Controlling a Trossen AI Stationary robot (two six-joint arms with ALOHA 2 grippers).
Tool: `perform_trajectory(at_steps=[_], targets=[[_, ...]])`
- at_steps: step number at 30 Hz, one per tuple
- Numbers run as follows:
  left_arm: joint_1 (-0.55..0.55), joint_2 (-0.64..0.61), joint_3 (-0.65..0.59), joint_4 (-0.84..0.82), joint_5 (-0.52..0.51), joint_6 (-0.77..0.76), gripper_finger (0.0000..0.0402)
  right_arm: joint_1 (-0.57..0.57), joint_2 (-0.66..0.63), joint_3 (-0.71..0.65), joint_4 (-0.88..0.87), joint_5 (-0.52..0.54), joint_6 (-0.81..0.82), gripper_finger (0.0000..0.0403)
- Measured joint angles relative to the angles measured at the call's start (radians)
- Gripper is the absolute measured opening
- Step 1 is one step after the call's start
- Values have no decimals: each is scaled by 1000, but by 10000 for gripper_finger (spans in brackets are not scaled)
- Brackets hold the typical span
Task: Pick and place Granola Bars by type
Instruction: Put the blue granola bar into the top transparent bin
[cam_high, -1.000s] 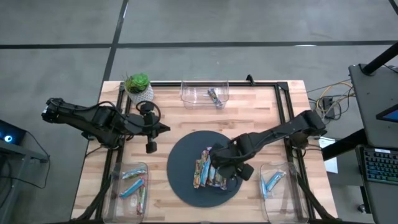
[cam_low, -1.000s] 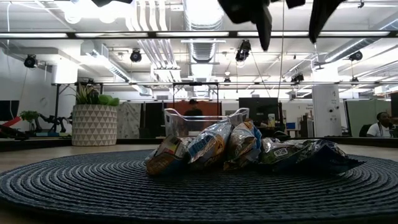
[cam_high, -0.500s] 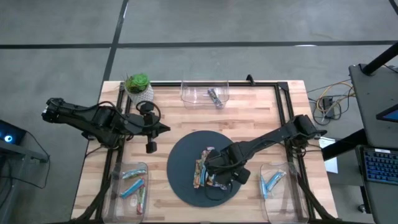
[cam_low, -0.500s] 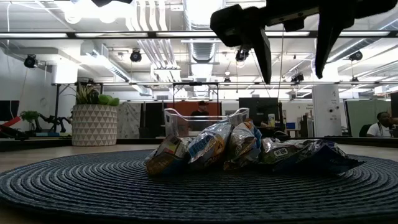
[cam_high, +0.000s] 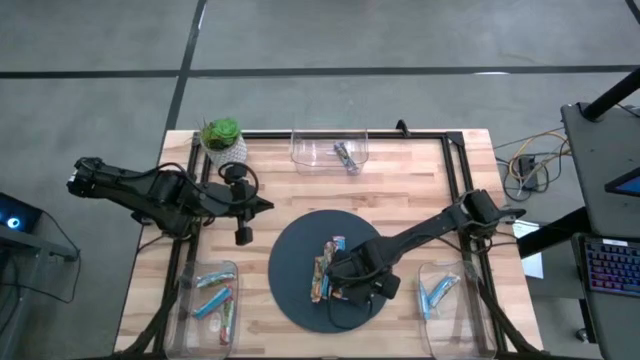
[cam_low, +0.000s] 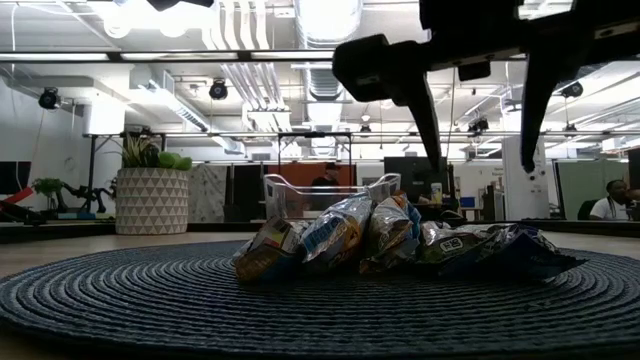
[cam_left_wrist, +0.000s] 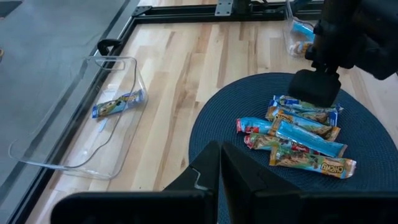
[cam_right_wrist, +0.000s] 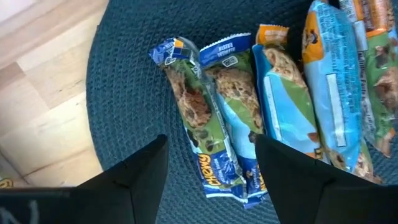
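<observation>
Several granola bars lie side by side in a small pile on the dark round mat; their wrappers are green, bright blue and orange-brown. My right gripper hangs open above the pile's right end, pointing down. Its fingers stand on either side of two green-wrapped bars without touching them. In the low view the right gripper is still clear above the bars. My left gripper waits shut at the table's left, above the wood, holding nothing.
A clear bin at the far edge holds one bar. A bin at the near left holds a few bars, and a bin at the near right holds blue ones. A potted plant stands at the far left.
My right gripper has come down toward the pile and drifted a little toward the table's near edge, rolling slightly. Its fingers have stayed open. The bars have not moved.
</observation>
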Motion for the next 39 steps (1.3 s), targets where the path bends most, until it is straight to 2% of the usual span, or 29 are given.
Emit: perform_trajectory(at_steps=[16,39], targets=[[0,0,0,0,-1,-13,0,0,-2,-92,25,-13,3,233],[0,0,0,0,-8,-43,0,-7,-6,-225,175,13,3,220]])
